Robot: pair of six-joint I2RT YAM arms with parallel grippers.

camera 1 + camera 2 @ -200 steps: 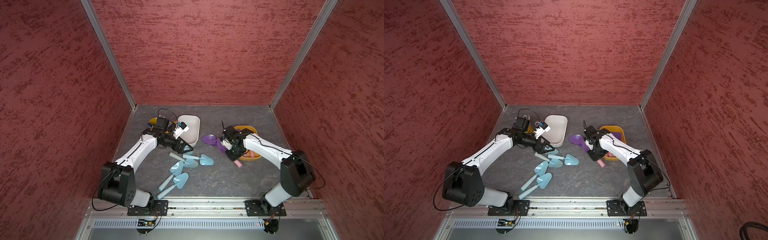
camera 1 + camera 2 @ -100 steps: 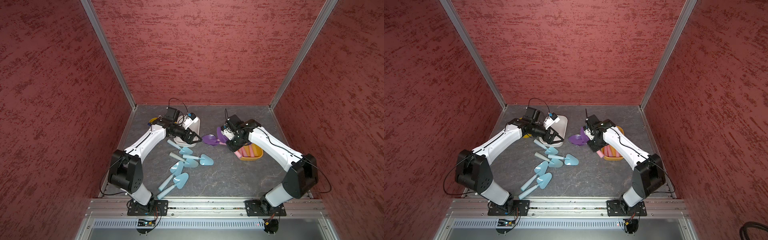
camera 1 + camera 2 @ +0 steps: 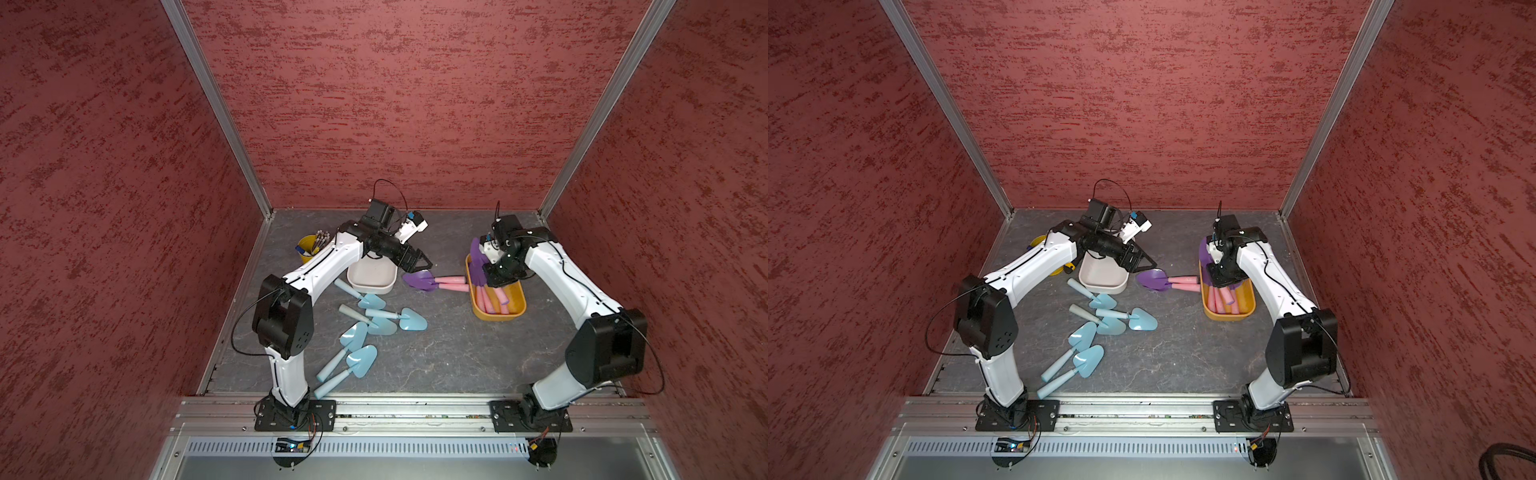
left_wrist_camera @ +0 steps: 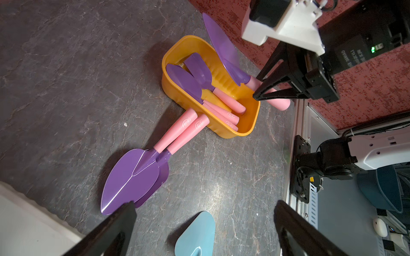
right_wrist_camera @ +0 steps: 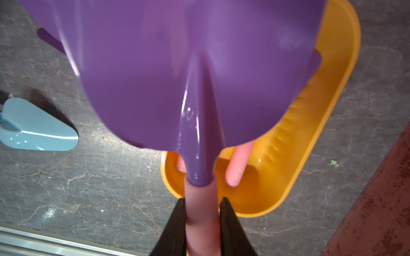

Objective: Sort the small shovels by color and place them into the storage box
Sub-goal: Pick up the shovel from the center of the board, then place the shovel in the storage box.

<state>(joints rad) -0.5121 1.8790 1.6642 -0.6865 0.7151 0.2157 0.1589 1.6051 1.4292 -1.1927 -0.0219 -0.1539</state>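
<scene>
Grey slate floor (image 3: 449, 357), both arms reaching in from the near rail.

L arm stretches over the white box (image 3: 370, 287). L gripper (image 4: 205, 205) is spread wide w/ nothing in it, hanging above the floor just beside the white box.

R arm is bent over the orange storage box (image 4: 177, 93). R gripper (image 5: 202, 205) is clamped on the pink handle (image 5: 199, 212) of a purple shovel (image 5: 177, 66), blade tilted up and away from the wrist, over the box's rim. Can't tell if it touches the box.

White box looks bare from a top view. Orange box has several purple-blade, pink-handle shovels (image 4: 197, 68) lying lengthwise.

On the floor betw. the boxes: two more purple shovels (image 4: 133, 177), stacked, handle ends against the orange box's outer wall.

Five light blue shovels (image 3: 413, 320) are loose on the floor, near the white box and L arm, some overlapping.

Yellow cup (image 3: 307, 247) w/ thin pens (image 3: 320, 239) by the far L corner.
</scene>
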